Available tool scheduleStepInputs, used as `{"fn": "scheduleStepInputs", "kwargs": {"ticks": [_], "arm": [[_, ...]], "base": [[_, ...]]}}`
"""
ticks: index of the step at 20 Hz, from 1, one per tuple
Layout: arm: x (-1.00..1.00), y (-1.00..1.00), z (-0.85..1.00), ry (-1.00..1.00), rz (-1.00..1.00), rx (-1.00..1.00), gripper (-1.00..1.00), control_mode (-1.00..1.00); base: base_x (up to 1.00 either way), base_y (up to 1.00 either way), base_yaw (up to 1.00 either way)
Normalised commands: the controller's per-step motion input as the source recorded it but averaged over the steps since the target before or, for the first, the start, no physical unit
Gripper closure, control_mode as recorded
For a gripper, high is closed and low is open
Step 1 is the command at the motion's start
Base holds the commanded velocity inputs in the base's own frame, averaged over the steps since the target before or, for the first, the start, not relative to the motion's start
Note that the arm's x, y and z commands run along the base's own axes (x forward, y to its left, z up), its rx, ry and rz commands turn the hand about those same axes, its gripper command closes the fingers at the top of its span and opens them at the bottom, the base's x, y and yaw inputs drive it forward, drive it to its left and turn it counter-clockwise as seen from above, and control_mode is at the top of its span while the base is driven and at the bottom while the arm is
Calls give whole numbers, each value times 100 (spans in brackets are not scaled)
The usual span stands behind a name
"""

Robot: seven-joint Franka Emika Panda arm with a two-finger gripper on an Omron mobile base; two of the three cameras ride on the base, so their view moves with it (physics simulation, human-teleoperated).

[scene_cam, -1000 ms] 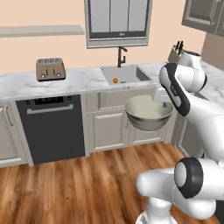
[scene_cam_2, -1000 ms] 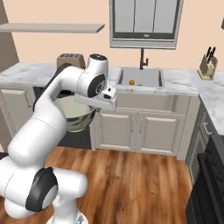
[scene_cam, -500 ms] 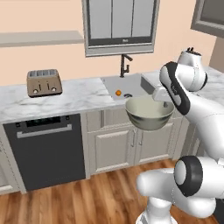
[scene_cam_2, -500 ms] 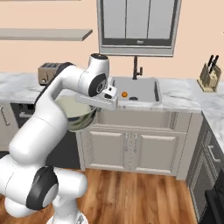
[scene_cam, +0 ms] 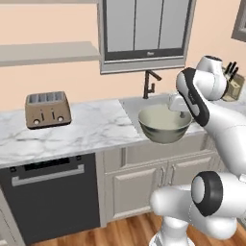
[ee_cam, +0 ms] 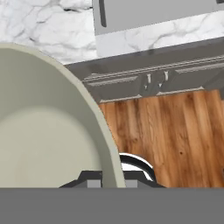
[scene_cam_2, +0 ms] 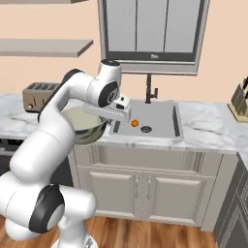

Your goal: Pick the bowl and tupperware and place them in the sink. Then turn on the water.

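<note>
Holds bowl [scene_cam: 164, 124] by rim, tool [ee_cam: 111, 177] clamped, just short of sink [scene_cam_2: 160, 127], table-edge side.

The arm [scene_cam_2: 53, 140] is all glossy white, built from chunky rounded segments that look like smooth moulded plastic. Each joint has a dark grey round cap [scene_cam_2: 46, 214] set into the shell (the big one near the base really stands out). A black band [scene_cam: 194, 96] runs along the upper link. The hand block [scene_cam_2: 109, 109] is white and boxy with small dark insets.
</note>
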Motion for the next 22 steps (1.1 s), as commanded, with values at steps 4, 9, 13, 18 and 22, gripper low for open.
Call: {"fn": "scheduleStepInputs", "kwargs": {"ticks": [4,9,13,18,22], "arm": [[0,0,0,0,0,0,100,100],[0,0,0,0,0,0,100,100],[0,0,0,0,0,0,100,100],[0,0,0,0,0,0,100,100],[0,0,0,0,0,0,100,100]], "base": [[91,-4,0],[56,-34,2],[9,-54,7],[17,-51,4],[39,-39,1]]}}
